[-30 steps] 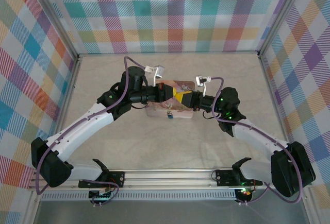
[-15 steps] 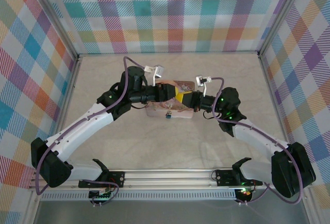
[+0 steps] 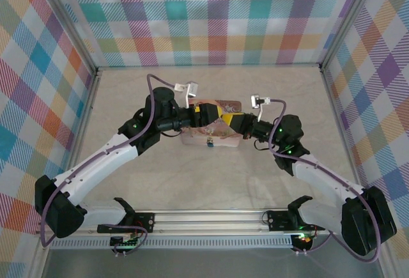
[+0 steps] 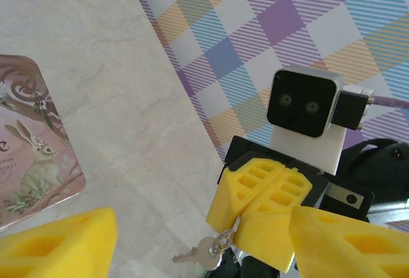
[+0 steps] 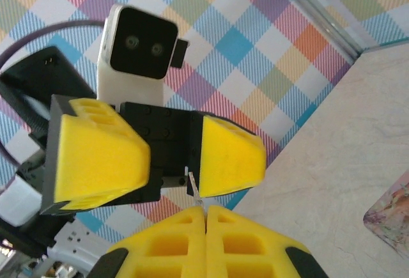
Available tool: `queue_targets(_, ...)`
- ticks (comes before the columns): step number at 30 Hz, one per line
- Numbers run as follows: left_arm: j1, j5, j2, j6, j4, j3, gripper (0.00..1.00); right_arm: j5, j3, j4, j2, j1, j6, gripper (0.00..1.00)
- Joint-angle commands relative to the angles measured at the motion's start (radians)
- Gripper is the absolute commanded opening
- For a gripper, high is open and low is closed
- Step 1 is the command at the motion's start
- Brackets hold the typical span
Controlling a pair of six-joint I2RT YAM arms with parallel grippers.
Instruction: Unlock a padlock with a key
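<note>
Plaid walls all round, pale marbled table (image 3: 211, 182), pink rabbit box standing mid-table, both arms meeting nose to nose over it.

Right gripper (image 4: 259, 208) is clamped. Its pads are pressed together on a key ring (image 4: 225, 234), and the key (image 4: 193, 253) hangs loose below, lying roughly sideways.

Left gripper (image 5: 170, 163) is spread wide with nothing in it. Its fingers (image 4: 54, 243) flank the key in the left wrist view.

Padlock: you can't confirm it. Small dark-blue item (image 3: 209, 142) at the box's near side might be it, too small to tell.

Risks as I read them:
- Key is held by the ring, not the bow. It can swing and spin, so you've no control of blade angle. Go for a keyhole like this and expect a miss.
- If this is a handoff, close the left on the bow. Catch only the ring and you get the same floppy key in the other hand.
- Release the right before the left has bitten and the key drops to the box or table.
- Grippers sit very close head-on. A small overshoot knocks the foam pads together and jolts the key.
- If that blue item is the lock, only the box's clasp holds it. A push from the key would just shove it around.
</note>
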Motion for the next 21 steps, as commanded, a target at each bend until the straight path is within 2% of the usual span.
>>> queue_targets(1, 0.003, -0.024, -0.047, -0.033, 0.122, -0.033, 0.77, 0.078, -0.027, 0.104, -0.024, 0.007, 0.069, 0.0)
queue_targets(8, 0.003, 0.005, -0.04, -0.131, 0.347, -0.11, 0.8, 0.142, -0.072, 0.211, -0.025, 0.03, 0.143, 0.0)
queue_targets(15, -0.01, 0.023, 0.009, -0.188, 0.479, -0.127, 0.58, 0.211, -0.08, 0.284, 0.003, 0.091, 0.148, 0.0)
queue_targets(17, -0.017, 0.022, 0.012, -0.189, 0.491, -0.128, 0.56, 0.221, -0.079, 0.311, 0.017, 0.098, 0.154, 0.0)
queue_targets(21, -0.02, 0.026, 0.012, -0.182, 0.484, -0.123, 0.44, 0.247, -0.081, 0.328, 0.036, 0.109, 0.157, 0.0)
